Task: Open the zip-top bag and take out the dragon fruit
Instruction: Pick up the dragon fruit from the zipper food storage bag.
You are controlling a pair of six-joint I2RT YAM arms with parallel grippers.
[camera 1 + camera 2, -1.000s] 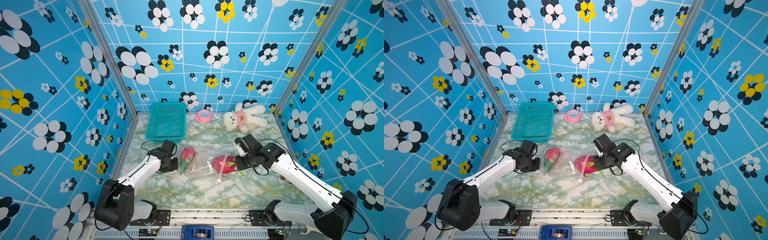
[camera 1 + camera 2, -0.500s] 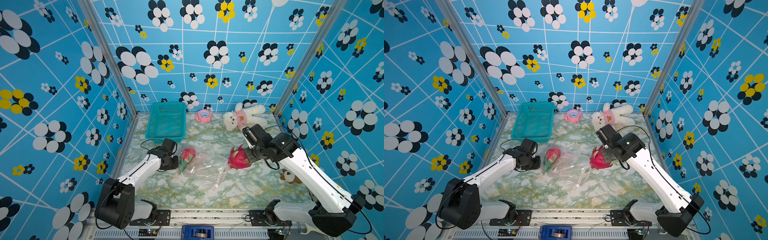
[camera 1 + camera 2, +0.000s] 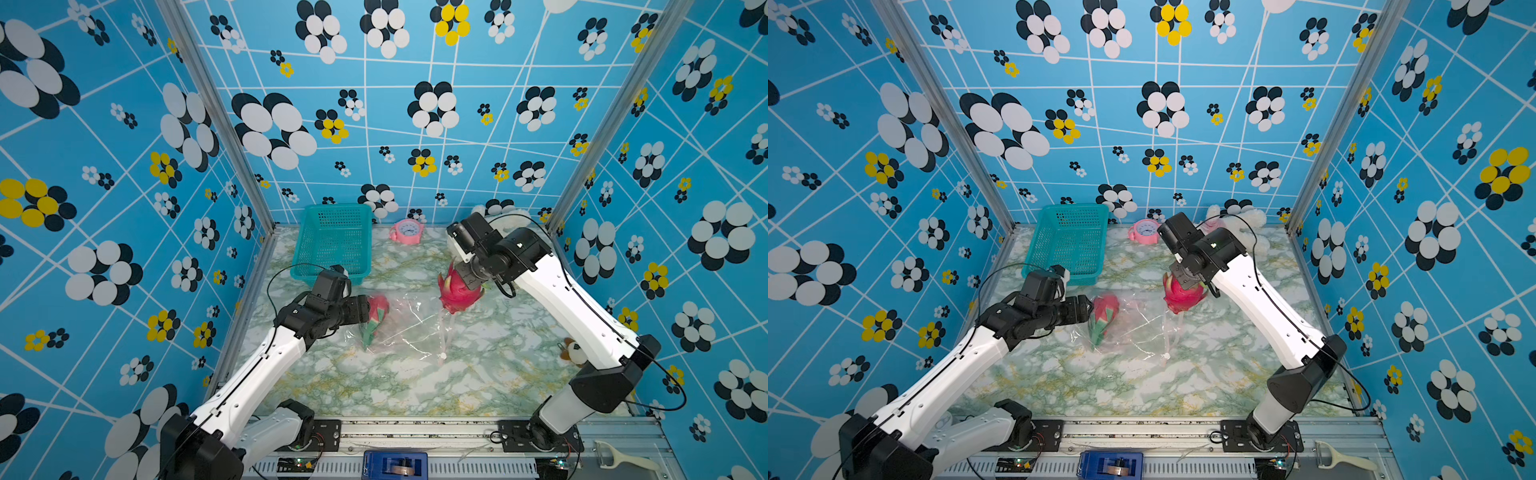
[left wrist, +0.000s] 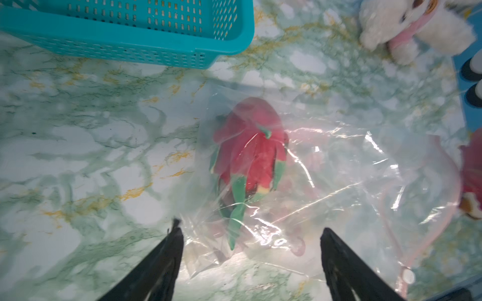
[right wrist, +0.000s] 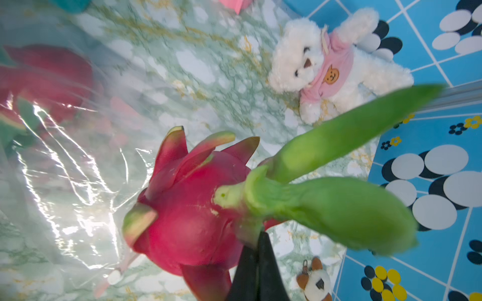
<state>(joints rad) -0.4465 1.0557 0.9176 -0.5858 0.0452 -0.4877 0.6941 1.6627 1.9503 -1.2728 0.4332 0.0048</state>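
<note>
The clear zip-top bag lies flat on the marble tabletop, its pink zip strip on the side toward my right arm. One red dragon fruit remains inside it. My left gripper hovers open well above the bag's closed end, its jaws wide without pinching it. My right gripper is shut on a green leaf of a second dragon fruit, which hangs in the air beyond the bag's mouth.
A teal mesh basket stands at the back left, a pink alarm clock beside it. A white teddy bear lies at the back right. A small plush keychain sits under my right arm. A peeler lies on the front rail.
My right gripper has pulled its dragon fruit out of the bag and raised it toward the back. My left gripper has opened, letting go of the bag.
</note>
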